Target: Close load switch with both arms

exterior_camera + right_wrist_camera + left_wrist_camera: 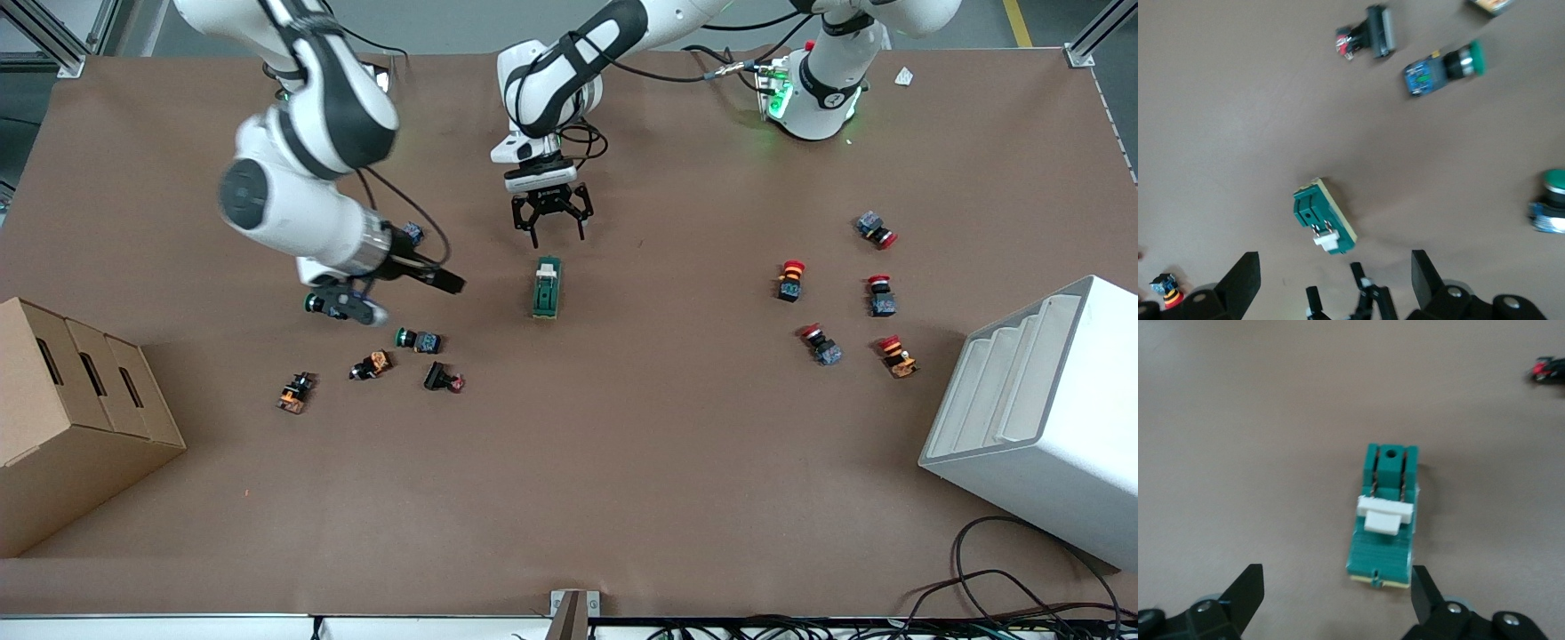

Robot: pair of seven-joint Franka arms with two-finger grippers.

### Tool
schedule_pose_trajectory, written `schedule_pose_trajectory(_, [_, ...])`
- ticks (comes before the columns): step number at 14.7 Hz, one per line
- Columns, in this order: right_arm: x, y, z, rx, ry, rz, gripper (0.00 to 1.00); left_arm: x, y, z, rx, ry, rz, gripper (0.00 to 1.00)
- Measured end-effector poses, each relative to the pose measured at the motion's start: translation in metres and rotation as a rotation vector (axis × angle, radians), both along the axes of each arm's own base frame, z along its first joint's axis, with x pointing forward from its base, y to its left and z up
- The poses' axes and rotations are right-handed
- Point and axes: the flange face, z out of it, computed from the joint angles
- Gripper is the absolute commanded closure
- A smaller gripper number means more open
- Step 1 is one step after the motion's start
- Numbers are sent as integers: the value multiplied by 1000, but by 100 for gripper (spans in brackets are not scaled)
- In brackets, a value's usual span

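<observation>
The load switch is a dark green oblong block with a cream-white lever, lying flat mid-table. My left gripper hangs open over the table beside the switch's lever end, with nothing between its fingers. From the left wrist, the load switch lies just ahead of the open left gripper. My right gripper is open and empty, over the table beside the switch toward the right arm's end. From the right wrist, the load switch and the left arm's fingers show ahead of the right gripper.
Green-capped and orange push buttons lie scattered under and near the right arm. Several red-capped push buttons lie toward the left arm's end. A cardboard box and a white bin stand at the table's two ends.
</observation>
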Motion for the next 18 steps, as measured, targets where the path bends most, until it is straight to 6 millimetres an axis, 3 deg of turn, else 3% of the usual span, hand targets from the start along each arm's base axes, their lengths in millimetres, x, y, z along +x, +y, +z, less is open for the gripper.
schedule_pose_trajectory(5, [-13,60,-74,0,-68,-6,0,-2,-1,-15,-53,-116,-89,3])
schedule_pose_trajectory(8, [-24,80,-103,-16,-89,11,0,-1,4,-32,-75,-171,-141,5])
schedule_pose_trajectory(12, [-34,97,-110,2,-106,5,0,0,10,-58,-95,-204,-181,5])
schedule_pose_trajectory(18, [-58,117,-123,14,-137,1,0,11,19,-71,-154,-255,-193,3])
